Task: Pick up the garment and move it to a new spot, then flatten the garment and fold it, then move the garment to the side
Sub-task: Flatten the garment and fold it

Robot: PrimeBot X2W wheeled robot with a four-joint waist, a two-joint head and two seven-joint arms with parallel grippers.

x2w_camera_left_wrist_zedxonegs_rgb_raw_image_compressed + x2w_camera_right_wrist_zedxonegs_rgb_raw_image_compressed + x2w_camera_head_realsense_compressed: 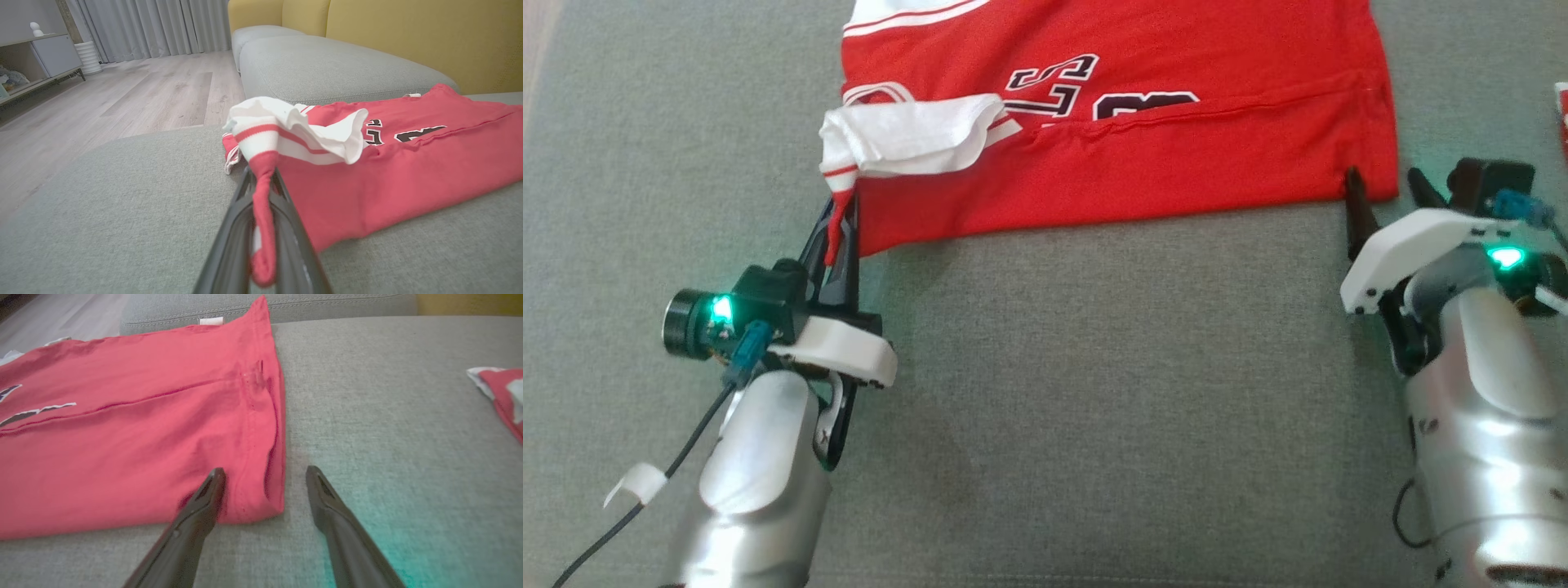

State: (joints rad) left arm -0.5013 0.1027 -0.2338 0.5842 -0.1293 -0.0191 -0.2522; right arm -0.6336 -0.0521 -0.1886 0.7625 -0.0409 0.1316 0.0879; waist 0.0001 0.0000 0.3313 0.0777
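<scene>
Right, the red garment lies flat across the far part of the grey sofa cushion, with black-and-white lettering on top and a crease running towards its right edge. At its left side the white sleeve is bunched and lifted, with red stripes across it. From there the red cuff runs down between the fingers of the left gripper. That pincer is pinched tight on the cuff; in the left wrist view the red band is squeezed between the two dark fingers, and a fold pokes out below them.

Over on the other side, the right gripper is spread wide and holding nothing. One fingertip is over the garment's near right corner and the other over bare cushion just beside the hem, so the corner sits between them.

Further right, a second piece of red-and-white cloth lies well apart from the garment. Behind are yellow backrests, and off to the left a pale wooden floor, grey curtains and a low cabinet.
</scene>
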